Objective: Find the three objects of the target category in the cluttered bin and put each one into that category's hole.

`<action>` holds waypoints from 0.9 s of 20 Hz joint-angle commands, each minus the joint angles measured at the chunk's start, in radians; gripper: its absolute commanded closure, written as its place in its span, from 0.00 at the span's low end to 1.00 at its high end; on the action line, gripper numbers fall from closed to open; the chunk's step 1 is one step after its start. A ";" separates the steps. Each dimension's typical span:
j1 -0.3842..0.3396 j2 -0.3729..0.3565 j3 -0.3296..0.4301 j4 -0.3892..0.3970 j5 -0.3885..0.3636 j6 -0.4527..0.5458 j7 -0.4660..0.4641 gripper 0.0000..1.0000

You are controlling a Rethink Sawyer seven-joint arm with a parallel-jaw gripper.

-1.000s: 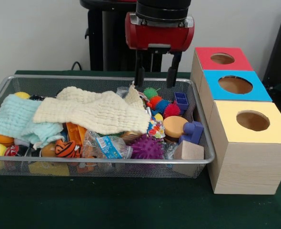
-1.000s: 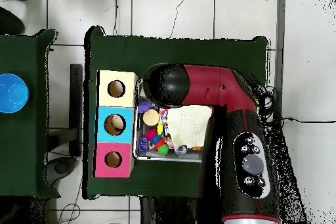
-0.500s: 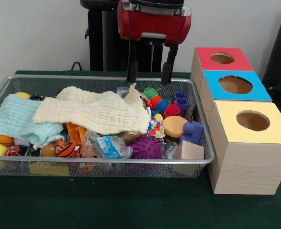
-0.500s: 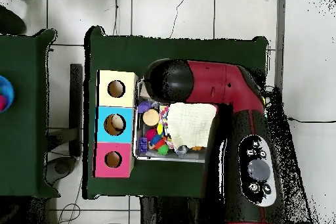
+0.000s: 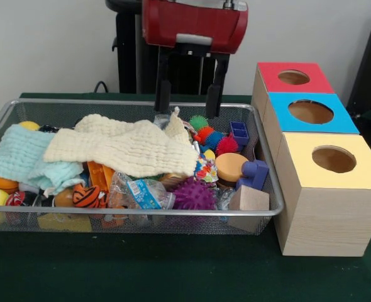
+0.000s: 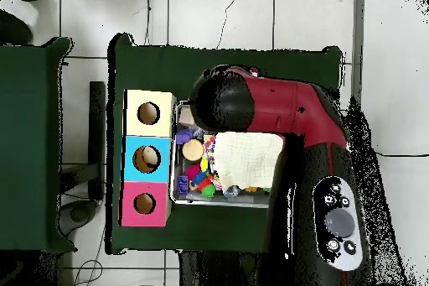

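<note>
Front view shows only one of the three objects [image 5: 204, 168], and only partly: a small whitish lump with red, yellow and blue patches like confetti, lying in the bin [image 5: 261, 212] just beside the right edge of the cream cloth [image 5: 126, 148]. It sits between this cloth and the round tan disc [image 5: 229, 167], with the purple spiky ball [image 5: 193, 195] just in front of it. The other two I cannot find; probably they are hidden under the cream cloth or the pale green cloth [image 5: 25, 157].

I judge that the lump is light and somewhat soft, maybe foam or squeezable rubber, so it should give a little under pressure and not slip much. It does not look fragile. The best hold seems to be across its middle from above, with the fingers coming down on the two free sides. The neighbours are very close, so the cloth edge or the disc may be caught together with it.

The pincer [image 5: 187, 97] hangs above the near part of the bin with its two dark fingers [image 5: 163, 96] apart and nothing between them, well apart from the lump. In the overhead view the arm covers much of the bin.

The hole [image 5: 334, 159] is a round dark opening in the yellow top of the nearest wooden box, which stands on the green counter [image 5: 173, 270] just beside the bin's right end.
</note>
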 commanded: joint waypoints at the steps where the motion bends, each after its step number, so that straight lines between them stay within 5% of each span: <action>1: -0.066 0.076 0.095 0.083 -0.004 -0.030 0.002 0.00; 9: -0.072 0.100 0.072 0.160 0.014 -0.015 0.074 0.00; 18: -0.054 0.107 0.049 0.320 0.056 -0.240 0.245 0.00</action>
